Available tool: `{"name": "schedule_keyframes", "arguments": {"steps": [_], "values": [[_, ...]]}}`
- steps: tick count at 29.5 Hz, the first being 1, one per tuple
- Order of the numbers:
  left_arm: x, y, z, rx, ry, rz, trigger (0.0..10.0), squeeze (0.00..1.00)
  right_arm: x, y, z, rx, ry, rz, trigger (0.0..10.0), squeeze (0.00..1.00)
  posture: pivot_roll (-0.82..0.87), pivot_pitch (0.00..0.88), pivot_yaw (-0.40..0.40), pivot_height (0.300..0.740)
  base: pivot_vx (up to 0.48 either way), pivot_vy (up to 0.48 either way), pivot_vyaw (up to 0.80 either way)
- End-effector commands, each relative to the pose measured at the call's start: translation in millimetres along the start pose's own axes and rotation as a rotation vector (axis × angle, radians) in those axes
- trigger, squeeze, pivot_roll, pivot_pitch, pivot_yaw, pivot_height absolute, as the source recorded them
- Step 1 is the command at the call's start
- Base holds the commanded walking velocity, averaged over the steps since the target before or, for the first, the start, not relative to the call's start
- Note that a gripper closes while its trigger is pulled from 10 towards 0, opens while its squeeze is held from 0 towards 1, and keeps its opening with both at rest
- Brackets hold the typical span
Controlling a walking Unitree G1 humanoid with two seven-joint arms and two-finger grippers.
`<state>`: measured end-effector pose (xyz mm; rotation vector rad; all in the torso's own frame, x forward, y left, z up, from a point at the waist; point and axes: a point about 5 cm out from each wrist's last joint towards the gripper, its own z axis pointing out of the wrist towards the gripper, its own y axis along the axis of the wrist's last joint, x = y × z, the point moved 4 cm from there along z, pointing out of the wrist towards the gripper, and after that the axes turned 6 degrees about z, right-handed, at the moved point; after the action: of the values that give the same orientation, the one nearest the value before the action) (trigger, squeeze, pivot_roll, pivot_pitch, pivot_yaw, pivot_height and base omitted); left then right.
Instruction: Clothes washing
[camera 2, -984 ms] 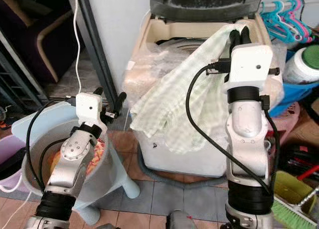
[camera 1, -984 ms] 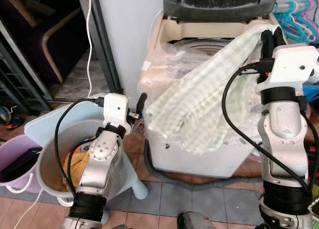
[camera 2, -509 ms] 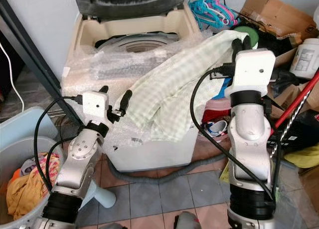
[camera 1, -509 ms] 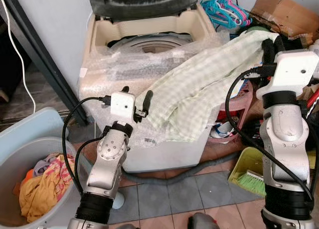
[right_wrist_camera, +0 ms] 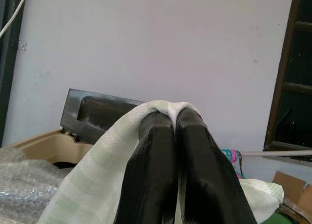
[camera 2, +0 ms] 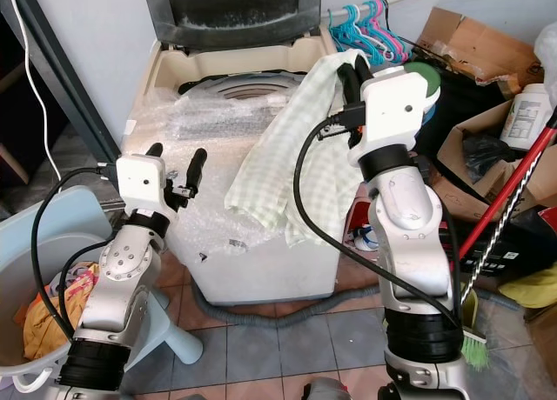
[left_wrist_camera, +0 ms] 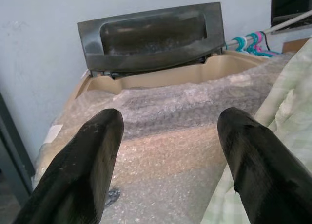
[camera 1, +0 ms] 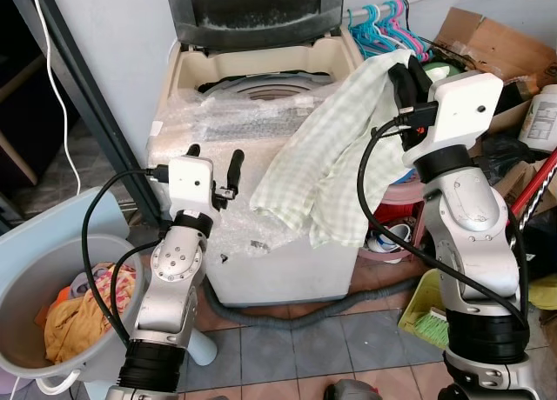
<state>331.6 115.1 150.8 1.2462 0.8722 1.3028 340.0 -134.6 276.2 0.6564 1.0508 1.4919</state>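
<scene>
A pale green checked cloth [camera 1: 335,170] hangs from my right gripper [camera 1: 407,72], which is shut on its top edge, raised beside the washer's right rim. The cloth drapes down over the front right corner of the top-loading washing machine [camera 1: 261,78], whose dark lid [camera 1: 252,13] stands open and whose top is wrapped in bubble wrap. My left gripper [camera 1: 213,161] is open, fingers apart, held low in front of the washer's left front with nothing between them. In the right wrist view the two fingers [right_wrist_camera: 165,151] pinch the cloth [right_wrist_camera: 92,185].
A grey bucket [camera 1: 22,283] with orange and patterned clothes [camera 1: 74,313] stands at the lower left by a light blue stool [camera 1: 52,222]. Hangers [camera 1: 383,26], cardboard boxes [camera 1: 496,43], a bottle [camera 1: 540,117] and a broom clutter the right. A grey hose [camera 1: 296,317] lies on the tiled floor.
The camera has shifted, so the washer sits more centred. My right gripper has moved left, toward the washer's opening, still holding the cloth, which now hangs more bunched and vertical. The left gripper stays open.
</scene>
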Motion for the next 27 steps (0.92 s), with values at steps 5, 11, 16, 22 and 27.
{"name": "schedule_keyframes", "arguments": {"steps": [5,11,16,22,27], "values": [[4.9,2,-4.3,0.011,0.003,0.013,10.0,0.0,0.4,4,5.6,-0.023,0.02,0.029,10.0,0.0,-0.08,0.08,0.084,0.74,0.329,0.0,0.0],[17.5,-19,-16.4,0.1,0.048,0.053,10.0,0.0,9.3,-24,-18.8,0.07,0.068,0.028,10.0,0.0,-0.1,0.099,0.124,0.74,0.106,0.0,0.0],[21.9,-27,-22.1,0.132,0.04,0.085,10.0,0.0,21.8,-39,-32.5,0.118,0.099,0.036,10.0,0.0,-0.08,0.075,0.105,0.74,0.0,0.0,0.0],[38.4,-13,-21.0,0.083,0.13,0.094,10.0,0.0,28.2,-52,-47.5,0.132,0.023,0.053,10.0,0.0,0.01,0.037,0.019,0.74,0.0,0.0,0.0],[51.6,-7,-24.9,0.062,0.195,0.087,10.0,0.0,34.0,-53,-54.4,0.108,0.0,-0.027,10.0,0.0,0.0,0.044,0.016,0.74,0.0,0.0,0.0]]}}
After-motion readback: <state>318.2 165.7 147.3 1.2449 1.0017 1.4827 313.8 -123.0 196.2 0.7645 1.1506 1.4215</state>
